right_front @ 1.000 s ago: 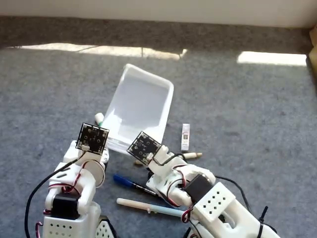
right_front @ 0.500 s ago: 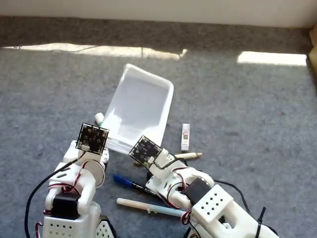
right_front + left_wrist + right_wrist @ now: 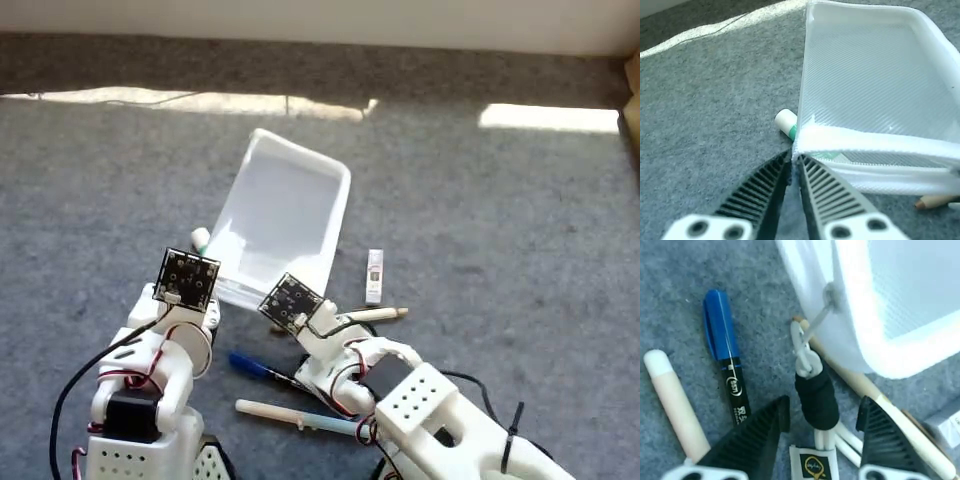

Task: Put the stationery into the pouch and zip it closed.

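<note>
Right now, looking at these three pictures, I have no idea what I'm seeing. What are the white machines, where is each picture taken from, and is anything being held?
The machines are two small robot arms side by side on a grey carpet. One picture looks down from above. The other two come from a camera on each arm's wrist. A white mesh pouch lies on the carpet, with a blue pen, a cream pen, a pencil and a small white block near it. The left gripper is closed at the pouch's corner, seemingly pinching it. The right gripper is open, its fingers either side of the zip's black pull tab, holding nothing.
</note>
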